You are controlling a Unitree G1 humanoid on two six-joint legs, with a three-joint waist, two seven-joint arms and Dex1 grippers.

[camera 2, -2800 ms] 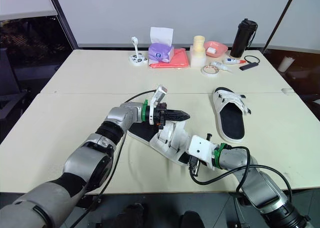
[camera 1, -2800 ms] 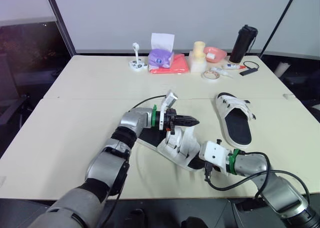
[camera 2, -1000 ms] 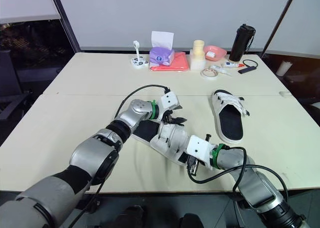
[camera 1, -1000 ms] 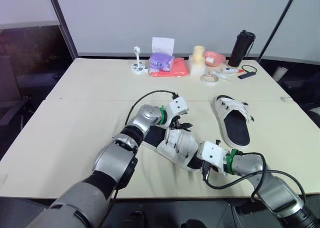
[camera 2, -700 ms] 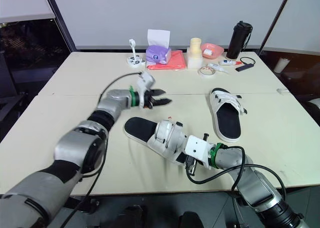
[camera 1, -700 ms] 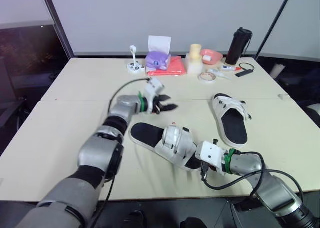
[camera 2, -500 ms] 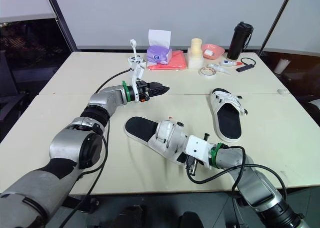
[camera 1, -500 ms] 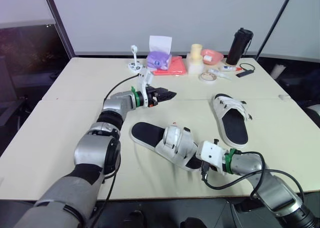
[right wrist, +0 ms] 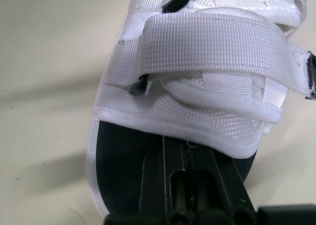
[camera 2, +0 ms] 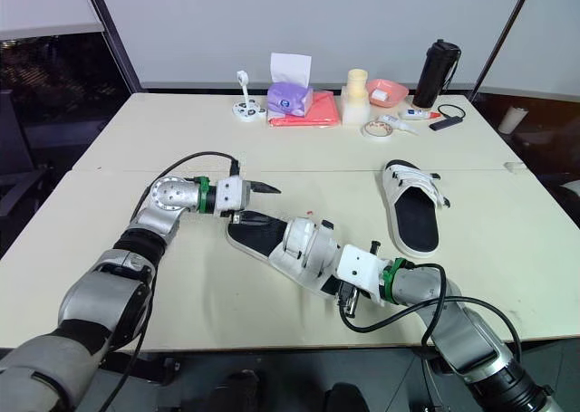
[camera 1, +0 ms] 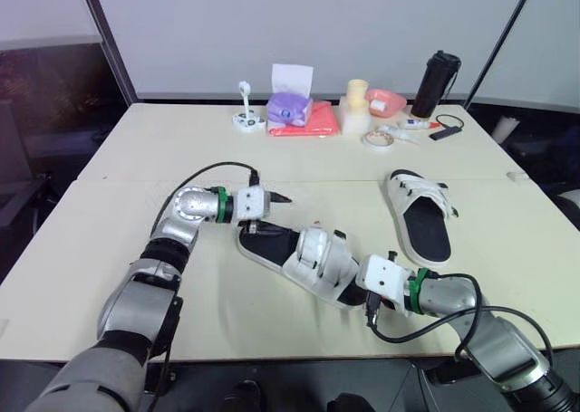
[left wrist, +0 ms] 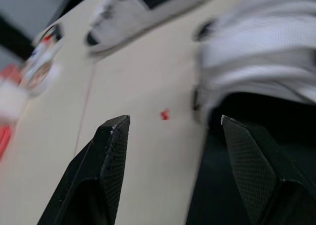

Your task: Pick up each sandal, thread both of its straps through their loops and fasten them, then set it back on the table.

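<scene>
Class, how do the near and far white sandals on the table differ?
The near sandal lies slantwise with the right gripper at its toe end; the far sandal lies alone, untouched. The open left gripper is beside the near sandal's heel, not the far sandal. Both are white with black footbeds.

The left gripper [left wrist: 173, 120] has left the straps [right wrist: 217, 52] of the near sandal [camera 1: 313, 260], where its fingers [left wrist: 111, 151] were pinched together. It swung away up the bench [camera 1: 435, 172] (briefly toward the far clutter) and has come back down low at the sandal's heel end, fingers now apart. The strap held raised under them now lies flat.
</scene>
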